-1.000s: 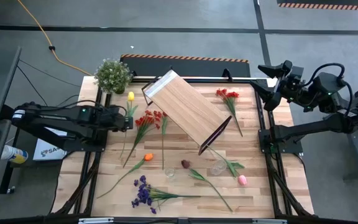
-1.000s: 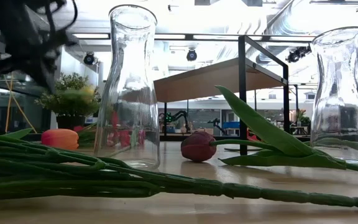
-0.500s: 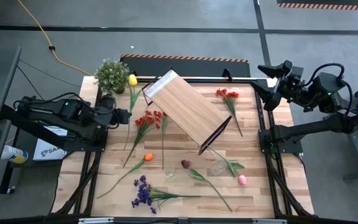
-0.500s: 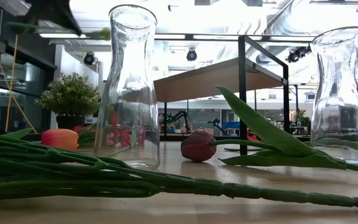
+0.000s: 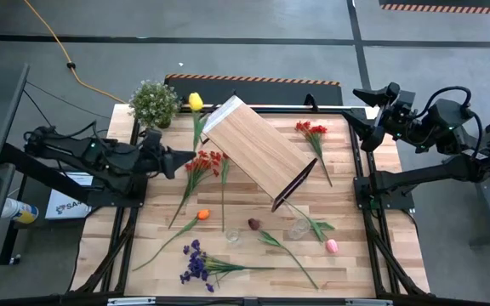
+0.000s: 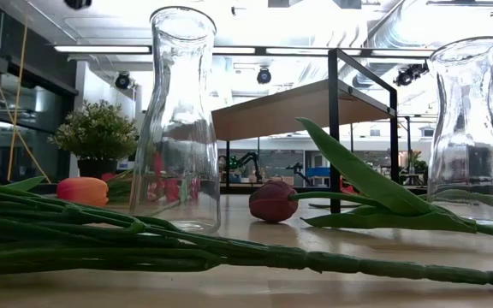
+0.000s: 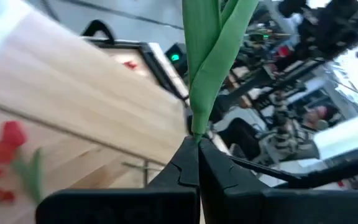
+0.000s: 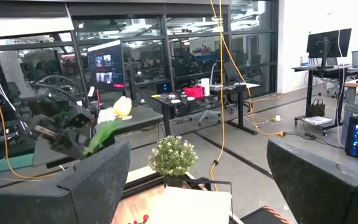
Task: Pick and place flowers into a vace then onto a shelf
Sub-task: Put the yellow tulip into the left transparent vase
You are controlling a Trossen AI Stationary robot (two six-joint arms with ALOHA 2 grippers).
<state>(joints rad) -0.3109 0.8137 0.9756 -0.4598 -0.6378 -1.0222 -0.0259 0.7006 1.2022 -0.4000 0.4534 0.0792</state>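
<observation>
My left gripper [image 5: 177,160] is shut on a yellow tulip [image 5: 196,101] held up over the table's left side, near the shelf [image 5: 258,149], a light-wood board on a black frame. The right wrist view shows the tulip [image 8: 122,107] too. Two clear glass vases [image 6: 178,120] [image 6: 473,128] stand upright near the table's near edge. Red sprays [image 5: 202,163], an orange tulip [image 5: 202,215], a maroon tulip [image 6: 272,201], a pink tulip [image 5: 331,246] and a purple spray [image 5: 196,262] lie flat. My right gripper [image 8: 207,186] waits open at the far right corner. My left gripper pinches the yellow tulip's green stem [image 7: 197,132] between its two shut fingers, just below where the leaves [image 7: 213,56] spring. The stem rises at a steep angle to the fingers. The tulip is lifted clear of the table, its bloom slanting up and toward the far edge.
A bushy potted plant [image 5: 153,102] stands at the far left corner, close to the held bloom. More red flowers [image 5: 311,129] lie to the right of the shelf. Long green stems and leaves [image 6: 144,248] cross the near part of the table around the vases.
My left gripper has risen from the table with the yellow tulip, swinging first toward the left edge and then back to the right. It has left the low view. The tulip is now lifted clear, with its bloom moved toward the far edge beside the shelf's corner.
</observation>
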